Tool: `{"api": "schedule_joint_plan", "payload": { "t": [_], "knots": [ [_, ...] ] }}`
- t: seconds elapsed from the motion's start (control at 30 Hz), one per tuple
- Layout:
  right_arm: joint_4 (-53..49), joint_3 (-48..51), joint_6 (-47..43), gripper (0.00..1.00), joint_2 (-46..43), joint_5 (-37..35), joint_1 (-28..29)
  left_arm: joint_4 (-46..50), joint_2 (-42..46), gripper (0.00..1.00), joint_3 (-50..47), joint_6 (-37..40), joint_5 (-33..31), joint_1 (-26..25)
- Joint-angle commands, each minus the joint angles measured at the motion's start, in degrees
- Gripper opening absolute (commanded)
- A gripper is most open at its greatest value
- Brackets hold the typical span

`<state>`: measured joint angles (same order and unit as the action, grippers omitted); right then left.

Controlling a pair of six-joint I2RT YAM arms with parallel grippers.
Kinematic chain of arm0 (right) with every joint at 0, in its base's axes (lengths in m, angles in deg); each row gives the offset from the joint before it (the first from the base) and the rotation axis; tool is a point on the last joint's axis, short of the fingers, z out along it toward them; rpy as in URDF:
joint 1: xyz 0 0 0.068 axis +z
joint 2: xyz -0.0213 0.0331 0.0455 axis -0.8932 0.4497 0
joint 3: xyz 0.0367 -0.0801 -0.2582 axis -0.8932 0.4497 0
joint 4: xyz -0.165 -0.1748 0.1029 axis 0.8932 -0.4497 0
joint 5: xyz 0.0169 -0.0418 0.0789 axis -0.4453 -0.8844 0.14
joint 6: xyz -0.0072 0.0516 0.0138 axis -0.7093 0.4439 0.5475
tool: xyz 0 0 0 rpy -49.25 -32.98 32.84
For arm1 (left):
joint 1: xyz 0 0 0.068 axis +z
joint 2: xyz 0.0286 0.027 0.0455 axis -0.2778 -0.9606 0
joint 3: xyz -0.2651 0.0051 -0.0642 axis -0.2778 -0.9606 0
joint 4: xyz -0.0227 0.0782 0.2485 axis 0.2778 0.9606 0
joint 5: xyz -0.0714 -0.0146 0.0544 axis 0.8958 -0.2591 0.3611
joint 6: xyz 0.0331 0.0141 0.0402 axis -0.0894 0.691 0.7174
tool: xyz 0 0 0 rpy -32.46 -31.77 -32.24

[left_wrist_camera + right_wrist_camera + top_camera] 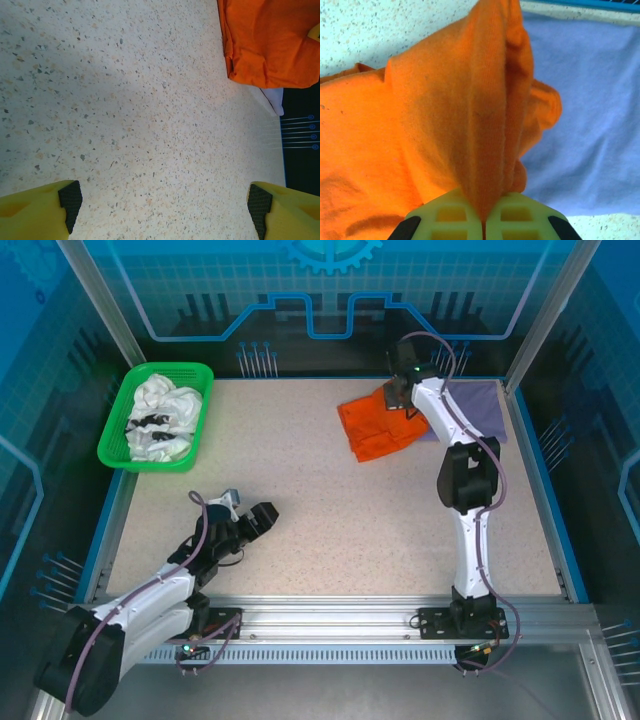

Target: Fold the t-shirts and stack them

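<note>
My right claw (482,220) is clamped on a pinched ridge of the orange t-shirt (420,125), raised off the table (370,25), probably to carry the folded shirt onto the lavender one. Shirt sits far right, edge lapping the lavender t-shirt (590,100). My left claw (165,200) gapes empty over bare table, out of the way. White t-shirts (165,415) wait in green basket (115,445).

A green plastic basket (117,425) sits at my far left corner of the speckled table (320,510). Blue printed panels (330,290) wall the back.
</note>
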<state>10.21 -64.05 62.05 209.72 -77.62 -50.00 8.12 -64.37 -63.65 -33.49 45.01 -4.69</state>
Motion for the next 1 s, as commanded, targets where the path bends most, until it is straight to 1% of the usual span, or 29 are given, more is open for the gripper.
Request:
{"api": "schedule_joint_plan", "payload": {
  "t": [0.0, 0.2, 0.47, 0.7, 0.97],
  "knots": [
    [-4.3, -6.2, -3.3, 0.00, 1.3, -1.1, -1.8, -1.5, -0.3, 0.88, 0.1, -0.4, 1.3, 0.2],
    [-4.9, -9.7, -5.7, 0.00, 3.3, 0.7, -4.4, -1.6, -1.4, 0.88, 0.4, -0.6, 1.3, 0.2],
    [-6.9, -11.8, -5.8, 0.00, 2.1, 5.0, -7.1, -1.5, -2.3, 0.88, 0.8, -0.7, 1.3, 0.2],
    [-9.2, -16.9, -5.9, 0.00, 3.0, 5.2, -8.2, -1.3, -2.4, 0.88, 0.9, -0.7, 1.4, 0.2],
    [-10.5, -22.0, -6.2, 0.00, 5.0, 7.0, -10.4, -1.0, -2.7, 0.89, 1.2, -0.7, 1.5, 0.2]
  ]
}}
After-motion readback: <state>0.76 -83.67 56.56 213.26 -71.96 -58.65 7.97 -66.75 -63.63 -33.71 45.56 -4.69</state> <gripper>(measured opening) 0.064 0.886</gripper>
